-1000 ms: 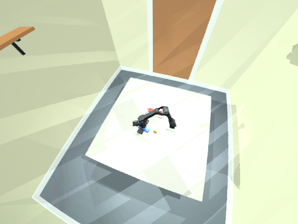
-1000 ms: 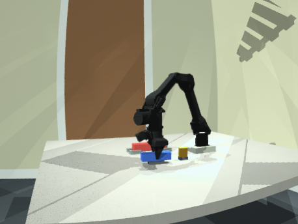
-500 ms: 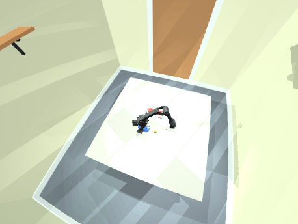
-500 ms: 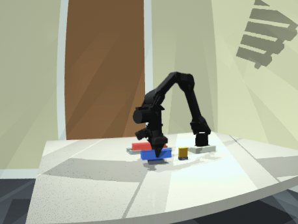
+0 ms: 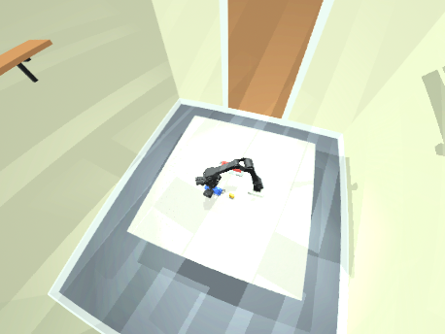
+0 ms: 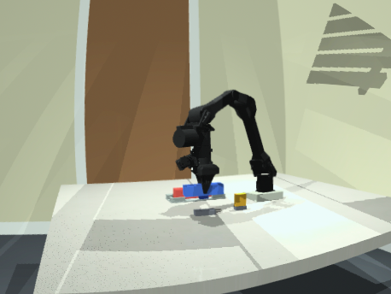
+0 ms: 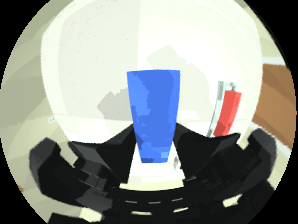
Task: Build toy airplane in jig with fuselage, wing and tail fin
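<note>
My gripper (image 6: 206,189) (image 7: 154,157) (image 5: 209,191) points straight down and is shut on a long blue block, the wing (image 6: 193,190) (image 7: 154,106) (image 5: 215,189). The block is held up in the air in front of a flat light grey plate (image 6: 172,197). A red flat piece (image 6: 177,191) (image 7: 230,111) lies just behind and to the left of the blue block. A small yellow piece (image 6: 240,200) (image 5: 232,196) stands upright on the table to the right. A small dark grey stand (image 6: 206,211) lies beneath the blue block.
The arm's base (image 6: 264,184) stands on a pale pad (image 6: 275,195) at the right, close to the yellow piece. The white table (image 6: 141,261) ends in a curved front edge. A brown door panel (image 6: 137,85) is behind.
</note>
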Robot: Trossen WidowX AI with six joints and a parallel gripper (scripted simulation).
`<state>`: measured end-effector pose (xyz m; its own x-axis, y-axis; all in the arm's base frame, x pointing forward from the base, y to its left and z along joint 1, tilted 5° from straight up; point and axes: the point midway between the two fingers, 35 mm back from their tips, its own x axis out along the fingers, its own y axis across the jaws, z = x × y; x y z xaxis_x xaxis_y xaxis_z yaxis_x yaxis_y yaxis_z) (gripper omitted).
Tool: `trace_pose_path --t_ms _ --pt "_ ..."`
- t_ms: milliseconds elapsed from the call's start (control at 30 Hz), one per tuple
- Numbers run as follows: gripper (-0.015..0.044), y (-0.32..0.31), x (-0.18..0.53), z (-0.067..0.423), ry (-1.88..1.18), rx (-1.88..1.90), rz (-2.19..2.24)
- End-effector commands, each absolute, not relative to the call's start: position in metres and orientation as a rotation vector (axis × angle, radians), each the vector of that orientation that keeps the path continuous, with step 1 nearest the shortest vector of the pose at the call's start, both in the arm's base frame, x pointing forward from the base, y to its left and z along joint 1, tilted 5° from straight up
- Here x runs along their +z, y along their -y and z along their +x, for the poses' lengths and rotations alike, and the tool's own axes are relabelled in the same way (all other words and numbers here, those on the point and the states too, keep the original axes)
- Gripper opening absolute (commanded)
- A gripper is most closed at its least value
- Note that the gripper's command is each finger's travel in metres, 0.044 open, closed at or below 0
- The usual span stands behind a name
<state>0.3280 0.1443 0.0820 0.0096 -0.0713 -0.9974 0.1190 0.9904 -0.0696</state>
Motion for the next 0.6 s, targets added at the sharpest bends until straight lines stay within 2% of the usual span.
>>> trace_pose_path --t_ms 0,567 --pt "0.0000 -0.146 0.097 0.329 -1.543 -0.145 0.046" --pt "0.0000 -0.147 0.151 0.321 -1.541 -0.145 0.043"
